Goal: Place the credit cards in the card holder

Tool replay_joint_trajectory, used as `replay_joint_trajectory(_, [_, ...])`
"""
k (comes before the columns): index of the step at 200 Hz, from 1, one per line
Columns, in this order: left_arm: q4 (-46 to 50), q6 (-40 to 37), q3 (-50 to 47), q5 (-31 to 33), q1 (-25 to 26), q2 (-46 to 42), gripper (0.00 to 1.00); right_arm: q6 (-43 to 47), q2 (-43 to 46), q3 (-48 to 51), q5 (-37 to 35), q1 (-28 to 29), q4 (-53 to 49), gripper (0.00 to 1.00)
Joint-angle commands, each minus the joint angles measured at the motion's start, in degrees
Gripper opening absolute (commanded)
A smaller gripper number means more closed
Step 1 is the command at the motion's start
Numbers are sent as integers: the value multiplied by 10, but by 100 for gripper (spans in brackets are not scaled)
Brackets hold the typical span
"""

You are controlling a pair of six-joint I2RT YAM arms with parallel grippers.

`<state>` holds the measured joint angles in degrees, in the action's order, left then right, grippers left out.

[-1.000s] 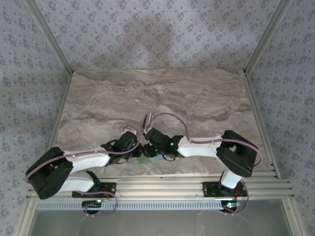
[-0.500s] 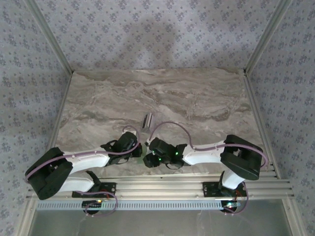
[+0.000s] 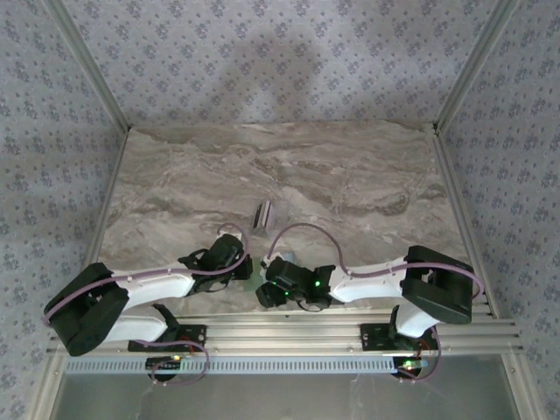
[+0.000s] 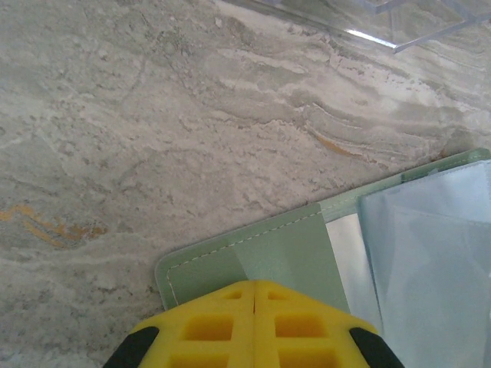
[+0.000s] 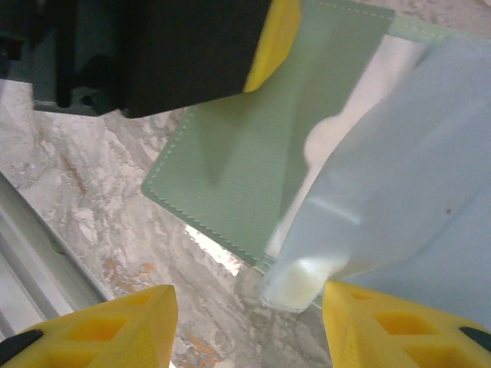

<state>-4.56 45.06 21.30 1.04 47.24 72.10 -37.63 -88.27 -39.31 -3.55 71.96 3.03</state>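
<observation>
**Item 1, top external view.**
- Surface (image 3: 350, 175): a marbled slab.
- Cards (image 3: 263, 213): a small stack out toward the middle of the surface, well apart from both claws.
- Left claw (image 3: 245, 265) and right claw (image 3: 262, 296): they meet near the front edge.
- Card holder (image 3: 254, 283): a green sliver between the 2 claws.

**Item 2, left wrist view.**
- Left claw (image 4: 255, 322): the 2 yellow fingers are closed tight together with nothing seen between them. The tip is over the holder's green panel. Whether it presses down cannot be told.
- Card holder (image 4: 284, 253): it lies flat on the surface, one rounded corner nearest the claw.
- Pale blue sheet (image 4: 430, 253): it covers the holder's other side, with a silvery strip along its inner edge. Whether it is a card or a clear pocket cannot be told.

**Item 3, right wrist view.**
- Right claw (image 5: 249, 330): the fingers stand apart at a middling spread and hold nothing. A corner of the pale blue sheet (image 5: 414, 192) lies just beyond the gap.
- Left claw (image 5: 192, 46): it reaches over the green panel (image 5: 245, 153).

**Status.** The task looks unfinished. The stack is not yet in the holder, and the silvery strip may be 1 card already in.
</observation>
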Motion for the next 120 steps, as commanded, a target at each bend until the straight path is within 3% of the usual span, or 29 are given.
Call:
replay_joint_trajectory(1, [41,0,-3,15,-7,-6,6,4,-5,-21,-13,-7,-28,56])
replay_joint_trajectory(49, [46,-2,-3,13,-11,-12,6,5,-3,-28,20,-10,-2,66])
replay_joint_trajectory(120, [31,2,-5,4,-13,-5,6,-5,-22,-43,60,-28,52,69])
